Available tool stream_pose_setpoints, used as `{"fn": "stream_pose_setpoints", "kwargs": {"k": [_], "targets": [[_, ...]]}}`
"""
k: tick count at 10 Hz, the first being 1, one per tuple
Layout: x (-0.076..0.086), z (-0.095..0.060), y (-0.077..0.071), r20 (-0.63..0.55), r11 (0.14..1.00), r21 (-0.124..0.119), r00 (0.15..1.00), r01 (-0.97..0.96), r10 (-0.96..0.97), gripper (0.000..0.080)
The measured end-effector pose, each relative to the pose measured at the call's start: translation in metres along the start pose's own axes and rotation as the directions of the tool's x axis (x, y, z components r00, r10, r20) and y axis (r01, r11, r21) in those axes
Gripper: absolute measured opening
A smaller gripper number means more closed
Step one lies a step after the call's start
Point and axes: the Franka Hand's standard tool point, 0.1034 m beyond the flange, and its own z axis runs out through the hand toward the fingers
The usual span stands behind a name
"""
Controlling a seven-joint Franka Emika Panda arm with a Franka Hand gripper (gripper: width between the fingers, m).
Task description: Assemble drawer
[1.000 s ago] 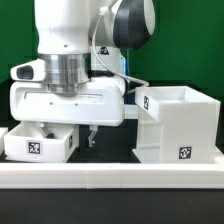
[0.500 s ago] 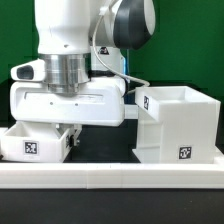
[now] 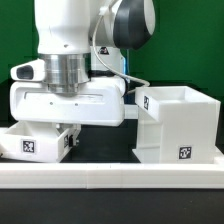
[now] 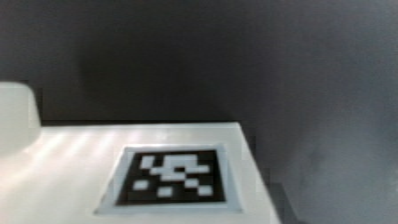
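Note:
A shallow white tray (image 3: 35,143) with a black-and-white tag sits at the exterior view's left, slightly tilted under my hand. My gripper (image 3: 77,133) reaches down at the tray's right wall. One finger shows outside the wall, and the gripper appears shut on that wall. The large cube-like housing (image 3: 178,125), open at the top and tagged on its front, stands at the exterior view's right, apart from the tray. The wrist view shows a tagged white surface of the tray (image 4: 173,180) very close, with no fingers in sight. The second tray is out of view.
A long low white border bar (image 3: 110,172) runs along the table's front edge. The black table top (image 3: 108,148) shows between tray and housing. A green wall is behind. A white block edge (image 4: 15,105) shows in the wrist view.
One finger was visible beside the tray's right wall a second ago; it still is. The tray has shifted toward the exterior view's left and tilted slightly.

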Motion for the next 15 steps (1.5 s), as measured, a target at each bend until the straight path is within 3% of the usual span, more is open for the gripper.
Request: {"fn": "stream_pose_setpoints", "kwargs": {"k": [1,3,5,10,11,15], "targets": [[0.000,-0.002,-0.001,0.009,1.000,0.003,1.000,0.006,-0.006,0.0041],[0.003,-0.026,-0.007,0.023,0.998,0.025,0.998,0.062,-0.063,0.0041],[0.004,-0.039,-0.006,0.038,0.984,0.045,0.984,0.170,-0.171,0.0041],[0.001,-0.035,-0.005,0.035,0.928,0.050,0.927,0.370,-0.372,0.0041],[0.000,-0.034,-0.009,0.042,0.899,0.039,0.898,0.436,-0.437,0.0041],[-0.002,-0.032,-0.014,0.044,0.698,0.043,0.696,0.715,-0.716,0.0041]]}}
